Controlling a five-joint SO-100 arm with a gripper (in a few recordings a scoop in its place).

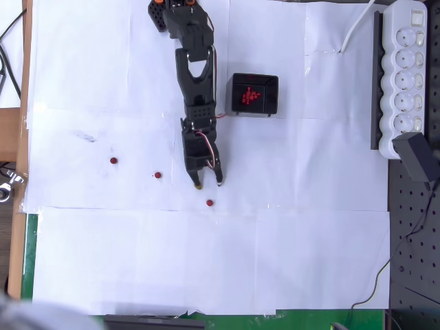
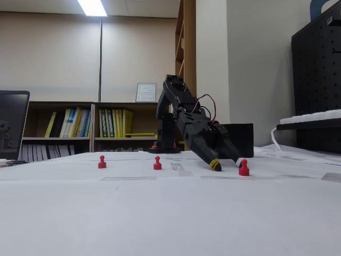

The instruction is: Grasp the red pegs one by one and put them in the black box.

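Covering nearly the whole table, white paper sheets (image 1: 206, 261) taped edge to edge, with a strip of green (image 1: 289, 320) at the bottom edge of the overhead view. Running down the right edge of the overhead view, a long white power strip (image 1: 407, 75) beside a black pegboard panel (image 1: 412, 240), well apart from the work area. Standing behind the table in the fixed view, a low bookshelf (image 2: 96, 128) with rows of books, and a dark screen (image 2: 13, 125) at the left edge. Reaching down from the top of the overhead view, the black arm (image 1: 194, 75), tilted low toward the paper in the fixed view (image 2: 184, 114). Sitting just right of the arm in the overhead view, the black box (image 1: 254, 95), open-topped, with a cluster of red pegs (image 1: 250, 97) inside; in the fixed view, partly hidden behind the arm (image 2: 242, 138). Pointing downward near the paper, the gripper (image 1: 208, 183), fingers spread apart with nothing between them, one tip yellow (image 2: 214, 164). Standing upright on the paper, three loose pegs: one (image 1: 210, 203) just below the fingertips and beside them in the fixed view (image 2: 244, 168), one (image 1: 157, 175) left of the gripper, one (image 1: 113, 161) farther left still, all apart from each other with nothing blocking them.
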